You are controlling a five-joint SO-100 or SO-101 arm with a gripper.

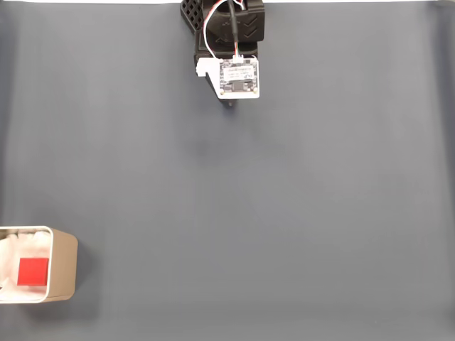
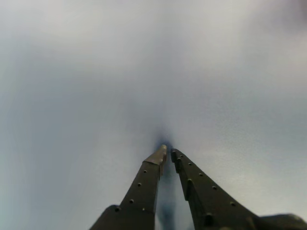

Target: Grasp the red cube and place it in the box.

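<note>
The red cube (image 1: 33,271) lies inside the box (image 1: 62,264), a tan-walled container with a white rim at the lower left of the fixed view. My arm is folded at the top centre of that view, far from the box, with the gripper (image 1: 229,104) under a small circuit board. In the wrist view the gripper (image 2: 168,152) points at bare grey mat, its two dark fingers meeting at the tips with nothing between them.
A dark grey mat (image 1: 249,213) covers the whole table. White crumpled lining shows inside the box beside the cube. The arm's black base (image 1: 224,21) sits at the top edge of the fixed view.
</note>
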